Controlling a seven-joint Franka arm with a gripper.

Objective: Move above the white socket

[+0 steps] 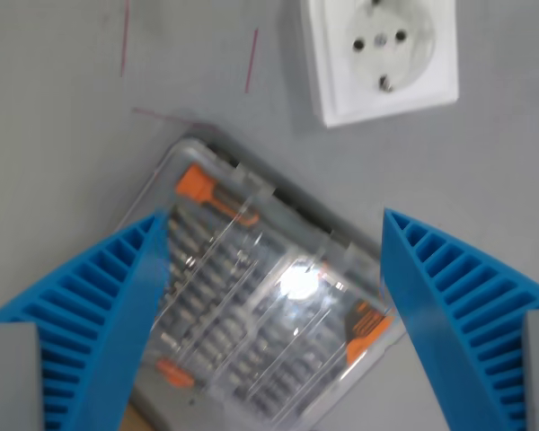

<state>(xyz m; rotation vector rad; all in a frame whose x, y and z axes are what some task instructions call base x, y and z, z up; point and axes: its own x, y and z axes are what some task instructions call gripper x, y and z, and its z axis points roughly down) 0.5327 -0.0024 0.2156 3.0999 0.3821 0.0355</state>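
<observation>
The white socket (382, 54) lies flat on the grey surface at the top right of the wrist view, cut off by the top edge; its round recess with two pin holes faces the camera. My gripper (274, 224) hangs open below it, its two blue ribbed fingers (108, 305) spread wide at the wrist view's left and right with nothing between them. The socket is beyond the fingertips, up and toward the wrist view's right of the gap.
A clear plastic case of screwdriver bits (260, 296) with orange parts lies tilted directly under the gripper. Thin red lines (251, 61) mark the grey tabletop (63, 135) at the upper left.
</observation>
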